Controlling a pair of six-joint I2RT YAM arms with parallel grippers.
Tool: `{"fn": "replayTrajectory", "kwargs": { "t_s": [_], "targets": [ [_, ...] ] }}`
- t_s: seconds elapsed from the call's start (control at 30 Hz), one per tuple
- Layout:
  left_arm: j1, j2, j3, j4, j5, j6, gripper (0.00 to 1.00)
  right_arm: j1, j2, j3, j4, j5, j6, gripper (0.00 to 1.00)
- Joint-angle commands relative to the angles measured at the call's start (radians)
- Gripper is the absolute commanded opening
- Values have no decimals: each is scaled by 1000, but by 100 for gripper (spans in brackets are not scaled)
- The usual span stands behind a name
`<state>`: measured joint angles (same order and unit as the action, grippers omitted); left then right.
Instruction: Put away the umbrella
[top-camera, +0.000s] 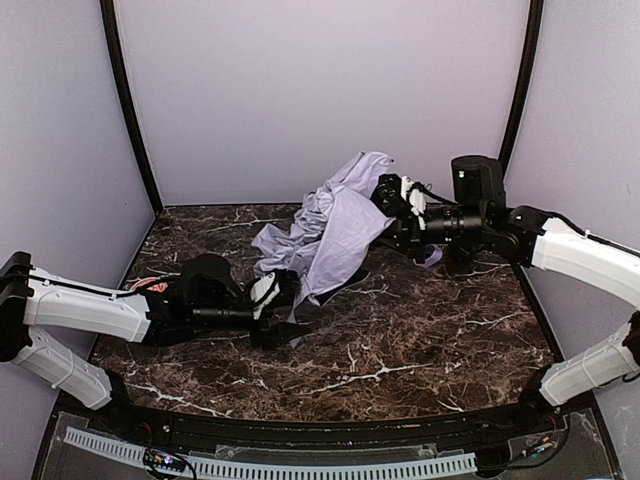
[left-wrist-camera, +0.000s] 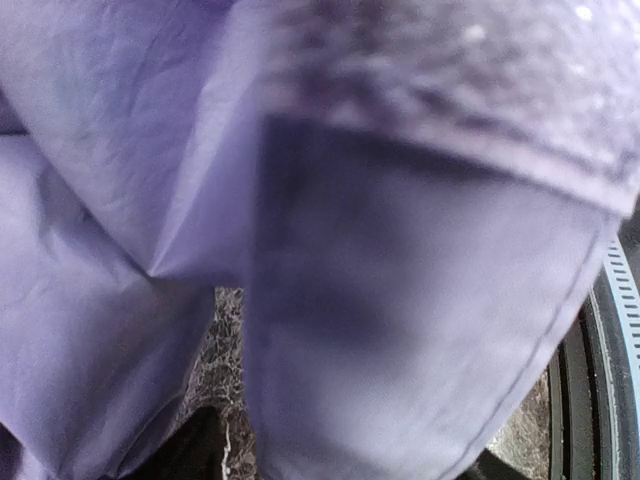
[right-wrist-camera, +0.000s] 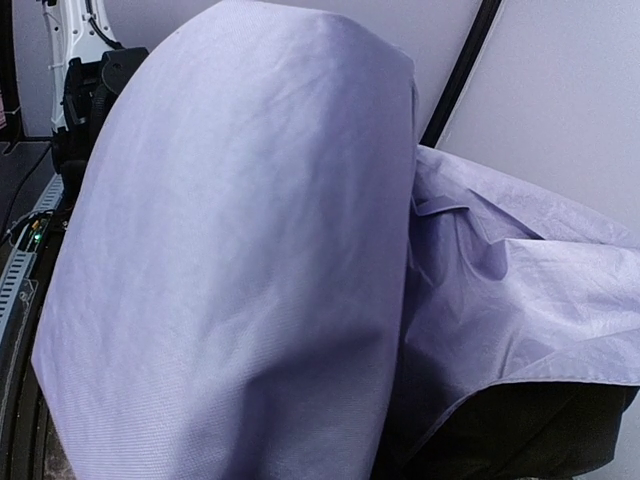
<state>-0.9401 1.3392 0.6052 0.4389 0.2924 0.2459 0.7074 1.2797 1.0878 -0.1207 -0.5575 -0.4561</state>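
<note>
The umbrella (top-camera: 335, 225) lay collapsed but far from put away, a crumpled heap of pale lavender cloth slanting across the middle of the dark marbled desk (top-camera: 420, 340). It ran from near left to far right between the two arms. The canopy was down, yet the panels were loose and unrolled, bunched in folds and billowing up at the far end. A strip of black lining (right-wrist-camera: 520, 420) showed beneath one hem, and no shaft, ribs or handle could be made out. Judged from this, gathering, wrapping and stowing all remained to be done.

The left hand (top-camera: 272, 298) sat at the near-left end of the heap, its fingers buried in cloth. Whether it gripped or stood apart could not be told. The right hand (top-camera: 392, 208) pressed into the raised far-right end, likewise smothered. It probably held that end up, but its grip could not be confirmed either. Fabric blanketed both wrist cameras.
</note>
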Motion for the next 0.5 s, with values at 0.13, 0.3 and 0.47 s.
{"fn": "replayTrajectory", "kwargs": {
  "t_s": [0.13, 0.3, 0.47],
  "targets": [
    [-48, 58, 51, 71, -59, -30, 6, -19, -21, 37, 157, 76, 171, 0],
    [-57, 43, 45, 49, -335, -15, 0, -34, -21, 41, 187, 222, 328, 0],
    [-57, 66, 48, 65, -604, 97, 0, -53, -28, 47, 199, 313, 454, 0]
  ]
}}
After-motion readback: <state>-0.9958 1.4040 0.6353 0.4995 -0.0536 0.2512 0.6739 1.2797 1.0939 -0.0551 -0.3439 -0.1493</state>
